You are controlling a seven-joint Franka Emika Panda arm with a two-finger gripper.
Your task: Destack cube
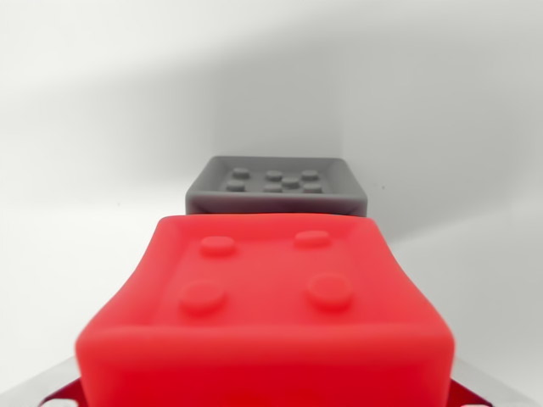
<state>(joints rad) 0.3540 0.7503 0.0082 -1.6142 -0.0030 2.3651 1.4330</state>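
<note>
A red cube (265, 305) with four round studs on its top fills the lower half of the wrist view, very close to the camera. Beneath it stands a grey cube (277, 186) with several studs on top, on the white surface, apart from the red one. Of my gripper (265, 397) only thin slivers of the fingers (59, 392) show, in the bottom corners. They lie against the red cube's left and right sides, so the gripper is shut on it. The red cube's underside is hidden.
A white surface (85, 220) surrounds the cubes. A soft grey shadow on the surface runs above the grey cube.
</note>
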